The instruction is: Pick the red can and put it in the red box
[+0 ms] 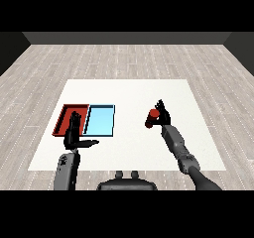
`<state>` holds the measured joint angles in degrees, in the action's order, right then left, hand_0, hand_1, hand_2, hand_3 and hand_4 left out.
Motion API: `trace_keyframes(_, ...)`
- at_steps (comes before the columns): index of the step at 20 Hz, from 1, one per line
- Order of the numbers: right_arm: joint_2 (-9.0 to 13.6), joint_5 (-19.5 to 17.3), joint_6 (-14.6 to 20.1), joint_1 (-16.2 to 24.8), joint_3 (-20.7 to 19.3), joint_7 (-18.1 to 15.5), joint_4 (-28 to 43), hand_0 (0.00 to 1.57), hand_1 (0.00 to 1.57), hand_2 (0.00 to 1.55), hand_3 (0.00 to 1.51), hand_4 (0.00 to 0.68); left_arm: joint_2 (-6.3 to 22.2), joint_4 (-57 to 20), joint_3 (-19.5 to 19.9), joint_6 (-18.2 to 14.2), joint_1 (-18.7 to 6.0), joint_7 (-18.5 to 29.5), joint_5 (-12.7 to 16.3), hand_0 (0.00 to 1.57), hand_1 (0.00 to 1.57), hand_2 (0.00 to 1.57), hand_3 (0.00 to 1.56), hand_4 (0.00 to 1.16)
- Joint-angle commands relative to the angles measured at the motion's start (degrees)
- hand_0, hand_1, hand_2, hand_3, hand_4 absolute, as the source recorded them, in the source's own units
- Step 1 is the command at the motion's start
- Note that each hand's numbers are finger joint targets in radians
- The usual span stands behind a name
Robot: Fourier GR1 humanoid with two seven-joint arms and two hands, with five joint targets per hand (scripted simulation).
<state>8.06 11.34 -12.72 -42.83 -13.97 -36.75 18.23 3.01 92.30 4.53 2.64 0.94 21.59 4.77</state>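
The red can (152,117) is at the right of the white table, lying tilted in my right hand (162,117), whose fingers curl round it. The red tray (63,114) lies at the left of the table, with the light blue tray (100,121) touching its right side. My left hand (74,132) hovers over the red tray's near right corner with straight fingers and the thumb stuck out to the right; it holds nothing and hides part of the red tray.
The white table (129,93) ends beneath both forearms. A broad bare strip of table separates the blue tray from the can. Grey wooden floor surrounds the table.
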Motion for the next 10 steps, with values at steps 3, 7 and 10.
trace_keyframes(3,-1.59,-1.21,1.61,-1.48,0.25,-2.18,-3.64,0.00,0.00,0.00,0.00,0.000,-0.30,2.63,-0.46,0.48,3.19,-0.08,0.35,0.00,0.00,0.00,0.00,0.00)
trace_keyframes(7,-2.07,-2.02,1.62,-2.56,0.82,-1.85,-4.36,0.00,0.00,0.00,0.00,0.000,-0.91,5.28,-1.20,-0.98,1.15,-4.17,0.49,0.00,0.00,0.00,0.00,0.00)
trace_keyframes(10,-1.51,-1.28,1.59,-3.30,-0.27,-1.22,-5.60,0.00,0.00,0.00,0.00,0.000,-1.05,5.62,-1.17,-1.84,0.85,-5.17,0.12,0.00,0.00,0.00,0.00,0.00)
